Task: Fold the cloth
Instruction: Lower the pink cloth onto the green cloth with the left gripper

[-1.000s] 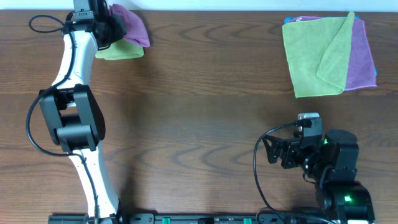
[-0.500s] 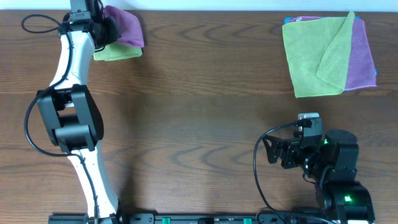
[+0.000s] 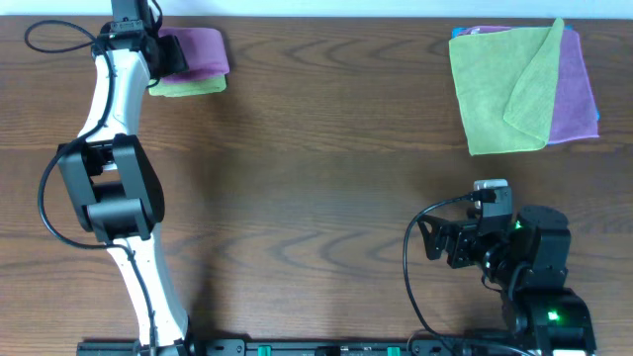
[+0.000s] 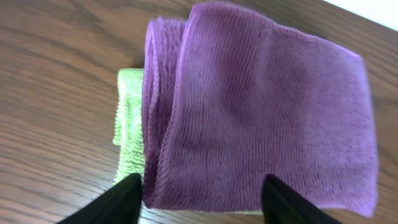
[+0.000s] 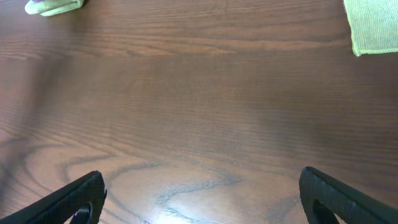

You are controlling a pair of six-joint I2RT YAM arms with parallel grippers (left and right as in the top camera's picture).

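The cloth [image 4: 261, 118], purple and fuzzy, lies folded into a thick rectangle in the upper left of the overhead frame, at the far edge of the table [image 3: 326, 178]. It rests on a smaller folded lime-green towel [image 4: 127, 130], which shows along one side of it. The left gripper [image 4: 202, 183] is over the cloth's near edge. Its jaws are apart, one dark fingertip on either side of the fold, and the cloth lies flat and ungripped.

In the upper right of the overhead frame, a large green towel [image 3: 499, 89] with one corner turned over lies on a purple towel [image 3: 579, 94], with a sliver of blue at the stack's top edge.

The right gripper [image 5: 202, 186] is at the lower right, well away from both piles. Its jaws are spread wide over bare wood, holding nothing.
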